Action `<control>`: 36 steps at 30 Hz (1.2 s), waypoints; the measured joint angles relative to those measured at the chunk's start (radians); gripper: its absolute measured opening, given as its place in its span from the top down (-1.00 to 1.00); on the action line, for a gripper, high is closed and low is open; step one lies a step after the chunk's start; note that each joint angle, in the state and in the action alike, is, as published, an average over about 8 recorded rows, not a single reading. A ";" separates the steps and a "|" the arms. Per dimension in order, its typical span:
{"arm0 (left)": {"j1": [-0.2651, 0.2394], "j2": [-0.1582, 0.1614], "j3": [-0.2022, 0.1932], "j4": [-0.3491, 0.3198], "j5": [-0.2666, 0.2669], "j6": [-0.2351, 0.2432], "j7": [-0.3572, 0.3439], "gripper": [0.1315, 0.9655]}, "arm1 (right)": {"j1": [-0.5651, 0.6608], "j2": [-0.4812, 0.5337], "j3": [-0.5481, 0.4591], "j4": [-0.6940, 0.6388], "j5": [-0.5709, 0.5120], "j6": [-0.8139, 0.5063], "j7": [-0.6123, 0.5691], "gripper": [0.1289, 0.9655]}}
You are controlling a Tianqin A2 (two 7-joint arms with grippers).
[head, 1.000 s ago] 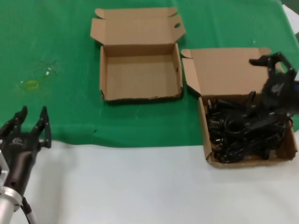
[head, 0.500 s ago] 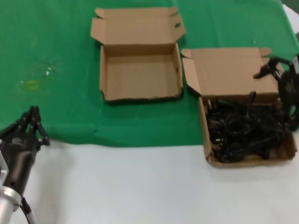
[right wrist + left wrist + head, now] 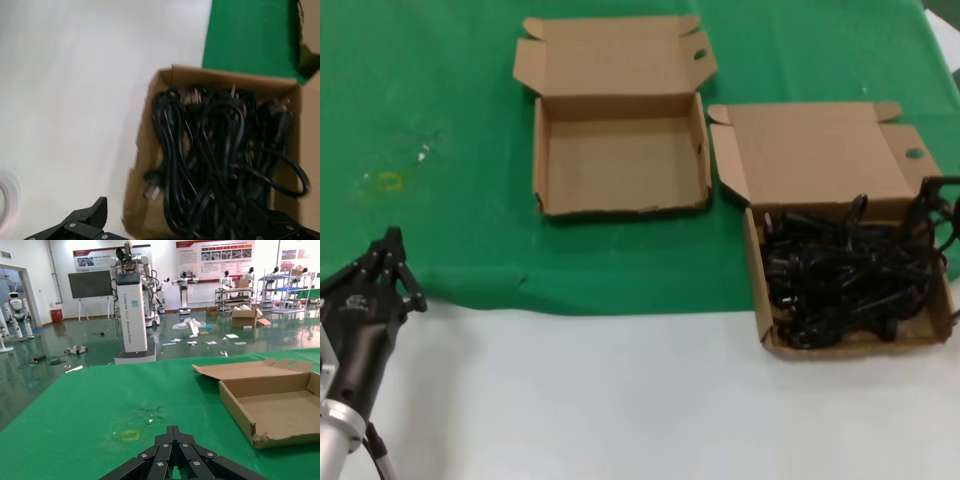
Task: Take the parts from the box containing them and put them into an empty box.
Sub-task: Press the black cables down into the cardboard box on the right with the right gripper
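The left gripper (image 3: 392,240) is held low over the near left edge of the green cloth (image 3: 440,100), where the white table (image 3: 620,400) begins. Its fingers (image 3: 172,437) are pressed together and nothing is held in them. It is well apart from both boxes.

The right gripper (image 3: 186,210) is seen only a little in the head view, at the far right edge, just beside the full box (image 3: 810,150). In the right wrist view its fingers (image 3: 85,222) are spread wide apart above the box, and nothing is gripped between them.

The black cords (image 3: 840,280) are all piled inside the full box – a messy heap of loops and plugs that fills it from wall to wall. One white-tipped plug (image 3: 152,185) is seen lying against the box wall. The box sits on the right, partly on the green cloth and partly on the white table, and its lid is laid open at the back, with a round hole (image 3: 914,154) in one ear.

The empty box (image 3: 620,160) is placed on the green cloth, to the left of the full one and a bit farther back – near it but not touching. Its lid is folded open too.
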State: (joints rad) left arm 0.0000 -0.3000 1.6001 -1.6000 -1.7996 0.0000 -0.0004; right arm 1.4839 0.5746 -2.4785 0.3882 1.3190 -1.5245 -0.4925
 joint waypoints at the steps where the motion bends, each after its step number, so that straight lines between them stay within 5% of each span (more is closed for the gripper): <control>1: 0.000 0.000 0.000 0.000 0.000 0.000 0.000 0.97 | 0.016 -0.018 -0.002 -0.046 -0.014 0.009 -0.026 -1.00; 12: 0.000 0.000 0.000 0.000 0.000 0.000 0.000 0.97 | 0.123 -0.130 0.010 -0.338 -0.111 0.132 -0.180 -1.00; 36: 0.000 0.000 0.000 0.000 0.000 0.000 0.000 0.97 | 0.110 -0.147 0.097 -0.376 -0.164 0.260 -0.233 -0.90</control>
State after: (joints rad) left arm 0.0000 -0.3000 1.6000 -1.6000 -1.7997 0.0000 -0.0003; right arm 1.5940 0.4275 -2.3811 0.0123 1.1548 -1.2641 -0.7256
